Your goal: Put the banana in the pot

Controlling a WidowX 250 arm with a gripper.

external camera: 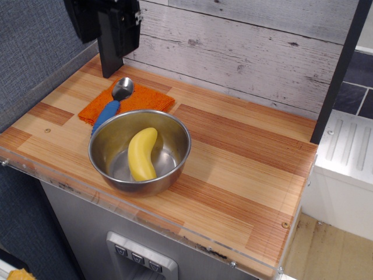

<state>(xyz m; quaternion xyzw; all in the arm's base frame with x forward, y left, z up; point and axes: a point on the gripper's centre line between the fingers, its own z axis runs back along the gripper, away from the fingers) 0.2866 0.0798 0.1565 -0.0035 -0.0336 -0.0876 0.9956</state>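
Note:
The yellow banana [142,154] lies inside the pot [175,131], a shiny steel bowl near the front left of the wooden counter. My black gripper [100,58] is raised at the top left, above and behind the pot, over the far end of the orange cloth. It holds nothing and is well clear of the banana. Both short fingers hang down plainly. The rest of the gripper is cut off by the frame's top edge.
A blue-handled metal spoon [113,100] lies on an orange cloth [143,100] just behind the pot. A plank wall runs along the back. A grey panel stands on the left. The counter's edge with a clear strip [192,236] is in front.

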